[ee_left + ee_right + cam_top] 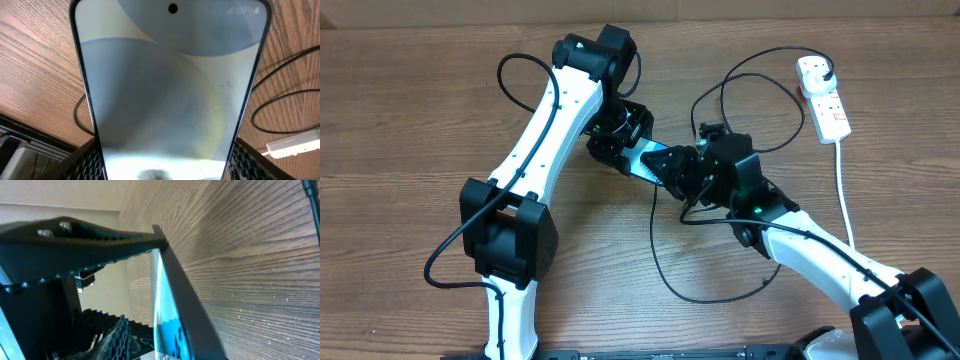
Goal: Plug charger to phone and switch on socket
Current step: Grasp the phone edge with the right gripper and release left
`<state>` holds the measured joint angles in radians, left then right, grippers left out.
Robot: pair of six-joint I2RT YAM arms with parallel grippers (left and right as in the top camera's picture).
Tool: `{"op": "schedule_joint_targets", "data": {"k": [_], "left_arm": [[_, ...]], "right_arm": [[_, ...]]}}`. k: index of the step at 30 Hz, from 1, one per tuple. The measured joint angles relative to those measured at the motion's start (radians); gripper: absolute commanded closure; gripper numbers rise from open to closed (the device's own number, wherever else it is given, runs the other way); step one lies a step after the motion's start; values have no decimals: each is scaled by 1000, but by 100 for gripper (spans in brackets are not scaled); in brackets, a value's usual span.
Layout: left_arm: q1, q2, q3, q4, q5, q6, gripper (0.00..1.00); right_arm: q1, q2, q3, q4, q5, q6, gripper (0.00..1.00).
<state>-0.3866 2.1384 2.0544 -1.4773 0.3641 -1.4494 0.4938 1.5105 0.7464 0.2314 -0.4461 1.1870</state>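
My left gripper [620, 138] is shut on the phone [648, 160] and holds it above the table at mid-centre. In the left wrist view the phone [170, 90] fills the frame, its sides between the padded jaws [162, 167]. My right gripper [685, 172] is at the phone's other end. In the right wrist view the phone [172, 320] shows edge-on with a blue screen. One padded finger [117, 335] stands a little off the screen; the other is hidden. The black charger cable [665, 270] loops on the table, and its white plug head [812, 68] sits in the socket [830, 105]. The connector tip is hidden.
The socket's thick white cord [842, 190] runs down the right side past my right arm. More loops of black cable [760, 100] lie between the grippers and the socket. A white object [292, 144] and cable loops [280, 100] show beyond the phone in the left wrist view.
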Motion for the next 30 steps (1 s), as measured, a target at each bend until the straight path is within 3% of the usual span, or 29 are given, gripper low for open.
{"op": "schedule_joint_targets", "data": {"k": [22, 30], "left_arm": [[-14, 0, 0, -30, -1, 16, 96], [-15, 0, 0, -37, -2, 18, 96]], "right_arm": [[4, 37, 0, 2, 12, -15, 80], [4, 37, 0, 13, 8, -23, 88]]}}
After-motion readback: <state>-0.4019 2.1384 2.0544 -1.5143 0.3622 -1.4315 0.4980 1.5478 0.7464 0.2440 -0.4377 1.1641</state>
